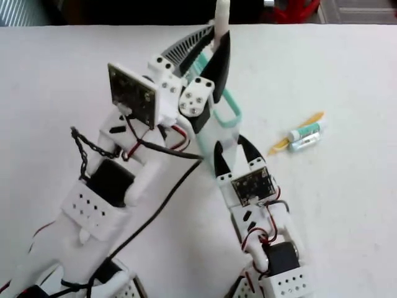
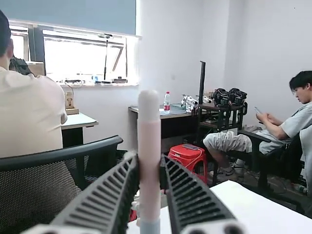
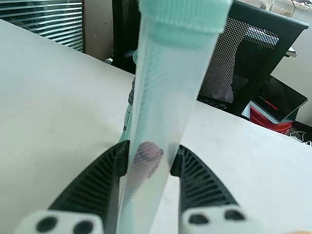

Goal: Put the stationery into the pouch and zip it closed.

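Observation:
My left gripper [image 1: 209, 40] is raised over the far middle of the table, shut on a pale pink-white pen [image 1: 221, 12] that sticks up past its fingertips. In the left wrist view the pen [image 2: 148, 146] stands upright between the ribbed fingers [image 2: 109, 200]. The pouch [image 1: 227, 112] is translucent with teal trim and lies just beneath that gripper. My right gripper [image 1: 236, 156] holds the pouch's near end. In the right wrist view the pouch [image 3: 165, 97] rises between the fingers [image 3: 97, 190], which press on both of its sides.
To the right on the white table lie a white tube with a green cap [image 1: 307, 131], a clear small item [image 1: 305, 143] and a yellow-orange stick [image 1: 296, 140]. A black cable [image 1: 155, 211] trails between the arms. Chairs and seated people are beyond the table's far edge.

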You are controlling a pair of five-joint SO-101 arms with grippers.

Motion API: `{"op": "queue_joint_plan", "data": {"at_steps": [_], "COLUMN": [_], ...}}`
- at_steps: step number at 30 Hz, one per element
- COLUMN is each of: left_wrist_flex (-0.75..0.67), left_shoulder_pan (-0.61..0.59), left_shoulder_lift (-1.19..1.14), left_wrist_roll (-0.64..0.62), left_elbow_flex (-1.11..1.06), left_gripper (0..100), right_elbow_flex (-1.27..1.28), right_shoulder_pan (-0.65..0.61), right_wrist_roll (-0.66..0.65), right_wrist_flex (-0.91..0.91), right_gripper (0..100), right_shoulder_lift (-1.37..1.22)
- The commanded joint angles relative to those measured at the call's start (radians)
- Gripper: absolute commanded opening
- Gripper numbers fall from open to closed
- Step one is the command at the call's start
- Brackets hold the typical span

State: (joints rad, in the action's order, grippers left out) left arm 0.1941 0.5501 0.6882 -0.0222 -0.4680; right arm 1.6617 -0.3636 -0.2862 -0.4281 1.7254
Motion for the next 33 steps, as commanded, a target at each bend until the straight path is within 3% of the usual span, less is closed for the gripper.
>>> {"op": "queue_joint_plan", "data": {"at_steps": [1,18,22,27,33], "left_wrist_flex": [0.002,-0.084,-0.012,0.089,0.118], "left_shoulder_pan": [-0.016,-0.056,-0.05,-0.051,-0.05], "left_shoulder_lift": [-0.001,-0.134,-0.081,-0.022,-0.018], "left_wrist_roll": [-0.038,-0.04,-0.046,-0.184,-0.109], "left_elbow_flex": [0.046,0.038,0.015,0.025,0.04], "left_gripper": [3,3,9,15,15], "right_elbow_flex": [0.011,0.011,0.011,0.011,0.009], "right_shoulder_pan": [0.004,0.005,0.005,0.019,0.019], "right_wrist_roll": [-0.009,-0.012,-0.014,-0.011,-0.009], "right_wrist_flex": [0.005,0.005,0.005,0.005,0.005], "right_gripper": [1.9,1.9,1.9,1.9,2.1], "right_shoulder_lift": [-0.013,-0.013,-0.013,-0.013,-0.013]}}
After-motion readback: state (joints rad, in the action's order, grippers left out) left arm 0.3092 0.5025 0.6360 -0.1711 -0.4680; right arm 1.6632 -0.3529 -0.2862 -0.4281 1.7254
